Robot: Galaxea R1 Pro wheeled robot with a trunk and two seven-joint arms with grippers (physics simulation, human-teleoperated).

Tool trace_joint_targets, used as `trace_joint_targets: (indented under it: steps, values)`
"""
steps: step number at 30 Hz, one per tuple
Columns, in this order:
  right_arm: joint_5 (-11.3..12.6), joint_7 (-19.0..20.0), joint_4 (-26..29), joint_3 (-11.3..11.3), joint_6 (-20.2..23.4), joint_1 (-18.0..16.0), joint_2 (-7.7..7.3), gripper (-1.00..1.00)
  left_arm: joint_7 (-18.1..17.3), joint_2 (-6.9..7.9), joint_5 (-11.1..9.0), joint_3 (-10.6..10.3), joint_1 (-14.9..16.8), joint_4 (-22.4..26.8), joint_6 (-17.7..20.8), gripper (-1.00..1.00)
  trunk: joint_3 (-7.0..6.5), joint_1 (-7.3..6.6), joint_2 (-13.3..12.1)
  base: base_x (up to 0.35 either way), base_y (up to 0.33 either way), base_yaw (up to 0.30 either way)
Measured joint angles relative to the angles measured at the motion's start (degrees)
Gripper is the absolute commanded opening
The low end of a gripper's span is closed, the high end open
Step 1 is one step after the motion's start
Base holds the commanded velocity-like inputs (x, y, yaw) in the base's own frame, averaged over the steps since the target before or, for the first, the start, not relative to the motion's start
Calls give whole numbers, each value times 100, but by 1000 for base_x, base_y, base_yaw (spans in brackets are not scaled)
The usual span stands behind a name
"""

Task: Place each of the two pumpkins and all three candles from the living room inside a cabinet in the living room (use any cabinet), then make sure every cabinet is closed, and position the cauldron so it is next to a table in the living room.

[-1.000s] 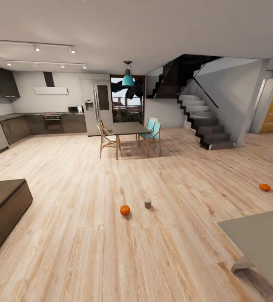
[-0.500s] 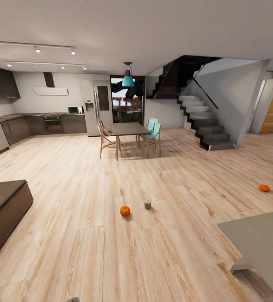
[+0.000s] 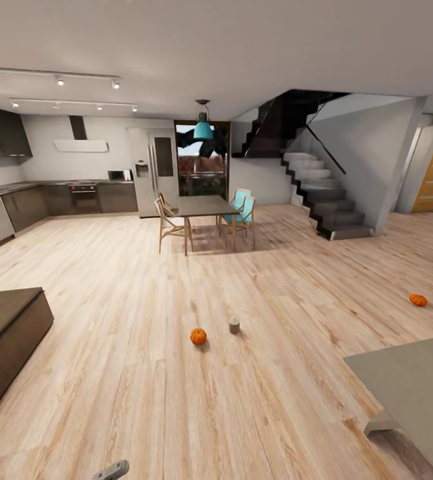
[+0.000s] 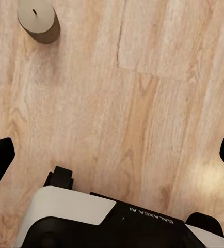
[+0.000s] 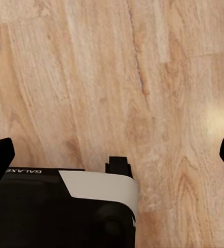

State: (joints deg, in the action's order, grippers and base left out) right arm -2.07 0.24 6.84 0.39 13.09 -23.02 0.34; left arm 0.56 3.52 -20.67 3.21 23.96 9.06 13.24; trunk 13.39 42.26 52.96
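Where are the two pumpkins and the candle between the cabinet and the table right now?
near pumpkin (image 3: 198, 336), head view, middle of its orange body.
far pumpkin (image 3: 418, 300), head view, top of its body.
candle (image 3: 234, 325), head view, its side wall.

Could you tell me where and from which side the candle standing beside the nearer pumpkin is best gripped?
Probably from straight above, jaws closing across its round side wall. The candle stands upright on the wood floor, apart from the nearer pumpkin, so its flanks look free all round.
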Motion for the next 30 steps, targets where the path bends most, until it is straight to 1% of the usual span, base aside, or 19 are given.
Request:
trace_joint_targets:
  steps: [9, 12, 13, 14, 16, 20, 27, 28, 30]
  values:
    - [0, -16, -28, -3, -1, 0, 0, 100, -3, -11, 28, -8, 3, -32, -15, 100, -162, -198, -361, 0, 0, 0]
    - [-3, -29, -29, -5, -1, 1, 0, 100, -6, -34, 28, 0, 2, -122, -25, 100, -216, -264, -482, 0, 0, 0]
    - [-4, -31, -31, -5, -1, 3, 0, 100, -6, -52, 29, 1, 2, -151, -29, 100, -234, -286, -522, 0, 0, 0]
    - [-6, -29, -34, -7, -6, 2, 0, 100, -7, -127, 27, 4, 2, -218, -35, 100, -252, -308, -562, 0, 0, 0]
    - [-7, -31, -36, -7, -11, 5, 0, 100, -8, -209, 31, 6, 2, -256, -39, 100, -288, -352, -643, 0, 0, 0]
    - [-6, -31, -38, -11, -24, 8, 0, 100, -8, -310, 40, 1, 2, -286, -36, 100, -360, -440, -803, 0, 0, 0]
    - [-3, -3, -39, -9, -20, 9, 1, 100, -8, -312, 34, -8, 2, -302, -33, 100, -469, -594, -1085, 0, 0, 34]
    - [-2, -2, -39, -10, -19, 9, 1, 100, -8, -313, 33, -10, 2, -302, -33, 100, -480, -616, -1125, 0, 0, 79]
    - [-1, -4, -39, -13, -19, 9, 1, 100, -8, -319, 37, -13, 2, -302, -33, 100, -464, -616, -1127, 0, 0, 81]
